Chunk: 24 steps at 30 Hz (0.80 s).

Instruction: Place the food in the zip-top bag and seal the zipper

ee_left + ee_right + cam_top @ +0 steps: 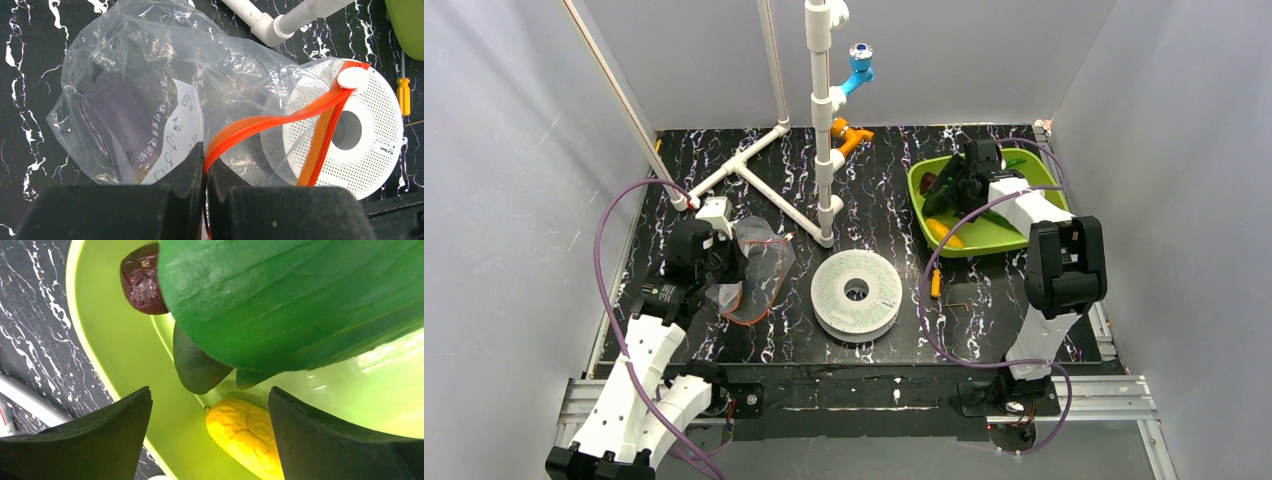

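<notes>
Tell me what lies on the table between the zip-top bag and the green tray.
Top view: a white perforated disc, then a small orange-handled screwdriver nearer the tray.

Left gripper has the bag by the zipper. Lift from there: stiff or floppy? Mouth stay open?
Likely floppy: the zip-top bag is creased and crumpled all over, so it should sag below the left gripper. The zipper bends in a loose curve, so the mouth probably won't hold shape unaided. Thin clear film looks light; a push would likely crumple it.
</notes>
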### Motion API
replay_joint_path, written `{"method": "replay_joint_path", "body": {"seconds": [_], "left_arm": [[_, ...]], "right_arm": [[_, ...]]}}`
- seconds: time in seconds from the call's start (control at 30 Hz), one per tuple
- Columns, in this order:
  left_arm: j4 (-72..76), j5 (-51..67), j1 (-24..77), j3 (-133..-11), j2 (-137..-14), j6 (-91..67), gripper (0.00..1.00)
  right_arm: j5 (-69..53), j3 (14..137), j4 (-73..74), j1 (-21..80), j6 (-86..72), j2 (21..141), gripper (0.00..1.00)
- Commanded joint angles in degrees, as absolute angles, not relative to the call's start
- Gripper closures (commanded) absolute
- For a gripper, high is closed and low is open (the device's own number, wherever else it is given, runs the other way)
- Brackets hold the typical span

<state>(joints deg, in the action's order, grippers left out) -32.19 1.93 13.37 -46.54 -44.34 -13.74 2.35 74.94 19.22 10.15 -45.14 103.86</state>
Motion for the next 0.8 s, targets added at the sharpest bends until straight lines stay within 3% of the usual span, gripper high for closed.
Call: {"method": "replay_joint_path", "body": {"seconds": [0.0, 0.33, 0.6, 0.77], "left_arm": [[-32.52, 1.73, 13.59, -46.98, -44.46, -13.71, 1.00], [-32.50, 1.66, 13.57, -47.02, -44.66, -13.73, 1.00], [-32.49, 1.76, 13.57, -47.03, -45.14, -13.80, 1.00], [-32.48, 1.89, 13.55, -47.11, -45.33, -13.79, 1.00]], "right_arm": [[2.12, 76.38, 17.44, 10.02, -46.86, 106.15, 0.09], [4.23, 79.16, 18.47, 10.02, -45.45, 110.60, 0.20], [5.16, 74.79, 15.35, 10.02, -42.43, 105.22, 0.40], [7.00, 72.10, 13.93, 10.02, -39.92, 100.03, 0.61]]}}
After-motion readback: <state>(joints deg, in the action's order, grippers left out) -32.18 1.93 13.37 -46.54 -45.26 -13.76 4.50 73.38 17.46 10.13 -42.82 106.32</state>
